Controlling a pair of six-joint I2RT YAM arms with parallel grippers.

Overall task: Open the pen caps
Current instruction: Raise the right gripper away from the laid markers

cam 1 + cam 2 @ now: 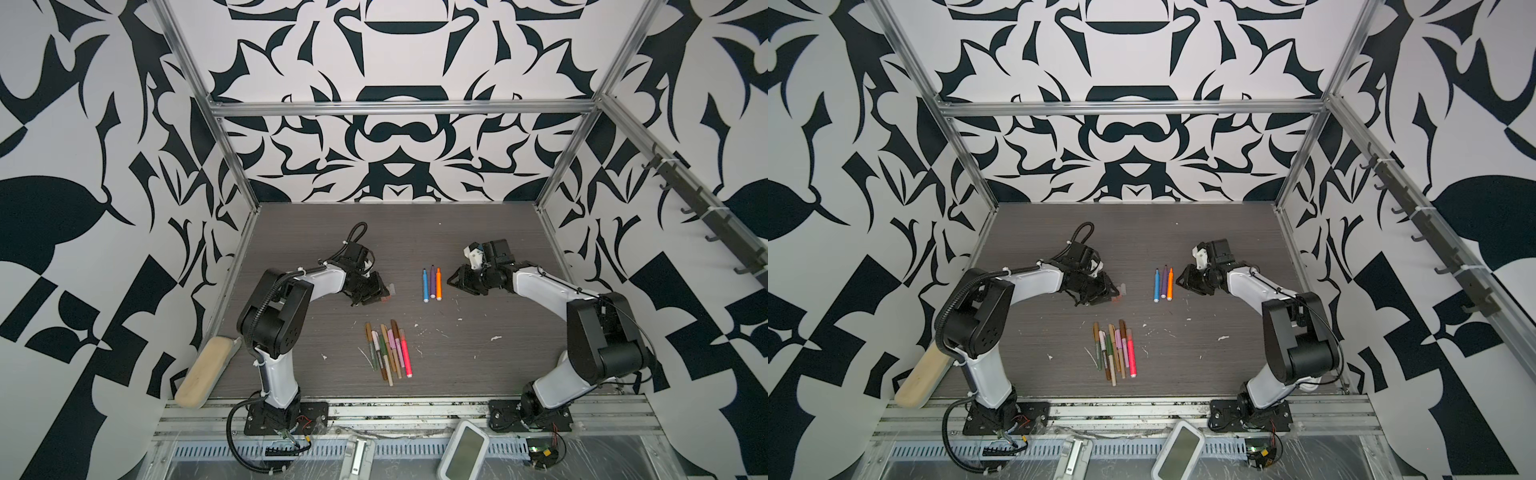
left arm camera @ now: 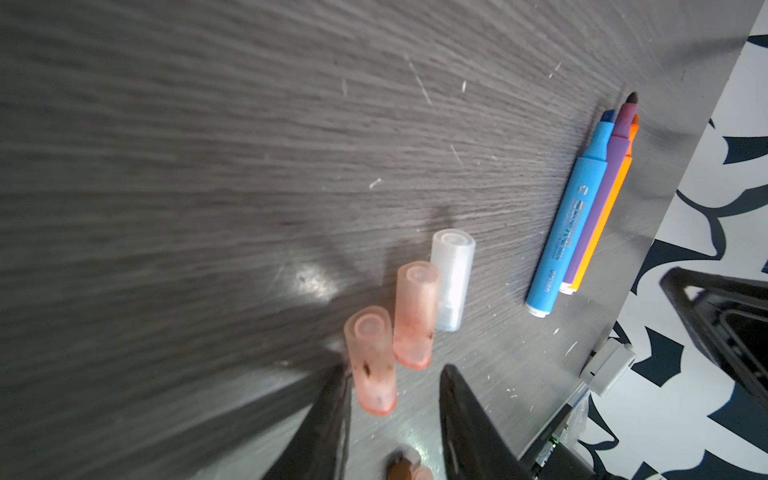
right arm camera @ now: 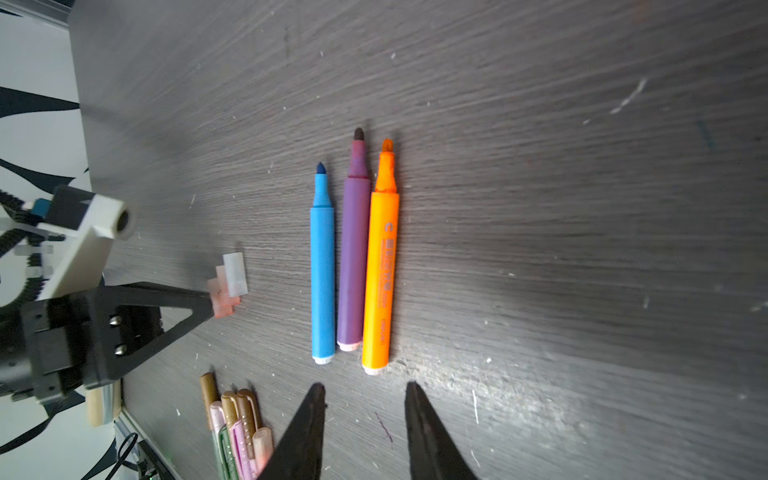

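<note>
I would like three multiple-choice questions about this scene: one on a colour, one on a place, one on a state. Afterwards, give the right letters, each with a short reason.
1. The middle uncapped marker of the three is:
A) green
B) purple
C) black

2. The three loose caps lie:
A) beside the left end effector
B) on top of the markers
C) inside a box

3. The right end effector is:
A) open and empty
B) shut on a marker
C) shut on a cap

Answers:
1 B: it lies between the blue marker and the orange marker.
2 A: the caps lie right at its tips in the left wrist view.
3 A: its jaws stand apart with nothing between them.
</note>
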